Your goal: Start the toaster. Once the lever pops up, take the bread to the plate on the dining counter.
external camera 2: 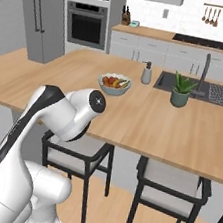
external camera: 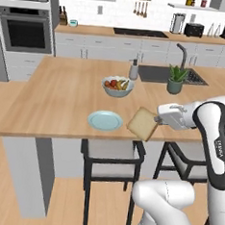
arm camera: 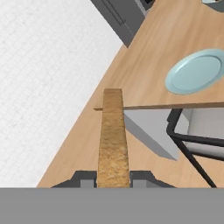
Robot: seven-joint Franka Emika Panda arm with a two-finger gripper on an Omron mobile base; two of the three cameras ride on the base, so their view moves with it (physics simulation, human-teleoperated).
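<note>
Dining counter (external camera: pixel 53 95) reached, toaster (external camera: pixel 194 30) far back on the rear counter so toasting looks done, plate (external camera: pixel 105 120) bare near the front edge, bread (external camera: pixel 143 123) clamped edge-on in gripper (external camera: pixel 157 120) just beside it — only placement left.

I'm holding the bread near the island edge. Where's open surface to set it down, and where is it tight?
The plate is bare and sits just left of the bread held in the end effector. Open wood of the dining counter spreads left of the plate and fruit bowl. It is crowded between the bowl, soap bottle, sink and potted plant.
</note>
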